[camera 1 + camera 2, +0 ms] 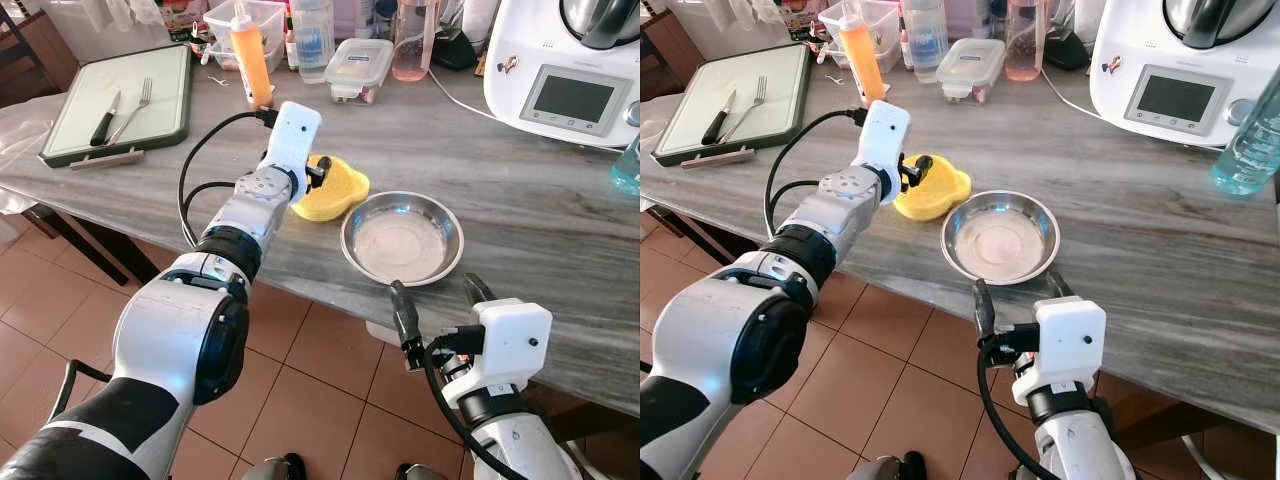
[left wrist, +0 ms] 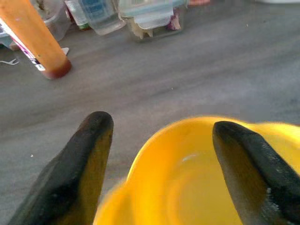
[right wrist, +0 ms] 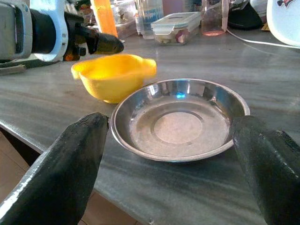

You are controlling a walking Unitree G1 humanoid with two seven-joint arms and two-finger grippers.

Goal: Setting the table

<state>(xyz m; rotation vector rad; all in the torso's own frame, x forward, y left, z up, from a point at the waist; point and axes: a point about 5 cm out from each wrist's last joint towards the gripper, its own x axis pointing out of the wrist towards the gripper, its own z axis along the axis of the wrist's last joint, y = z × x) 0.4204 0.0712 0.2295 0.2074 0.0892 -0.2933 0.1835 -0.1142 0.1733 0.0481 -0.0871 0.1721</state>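
1. My left claw (image 1: 322, 172) sits over the yellow bowl (image 1: 335, 190), its fingers spread, one black finger (image 2: 84, 159) outside the rim and the other (image 2: 253, 164) over the hollow. Nothing is pinched yet as far as I can see. To do this well I judge I should lower until the rim sits deep between the fingers, then press together slowly, since a thin curved lip may slip or tip the bowl.
2. My right claw (image 1: 432, 305) hangs at the near edge of the table (image 1: 540, 200), fingers spread wide and holding nothing, just short of the steel plate (image 1: 402, 238). The right wrist view looks straight across the plate between both fingers.
3. The yellow bowl stands just beside the steel plate, on its left; whether they touch I cannot tell.
4. Farther out on my left, a fork (image 1: 134, 108) and a knife (image 1: 105, 118) lie on a green-rimmed tray (image 1: 70, 135), well apart from either claw.
5. An orange bottle (image 1: 250, 55) stands behind the bowl.
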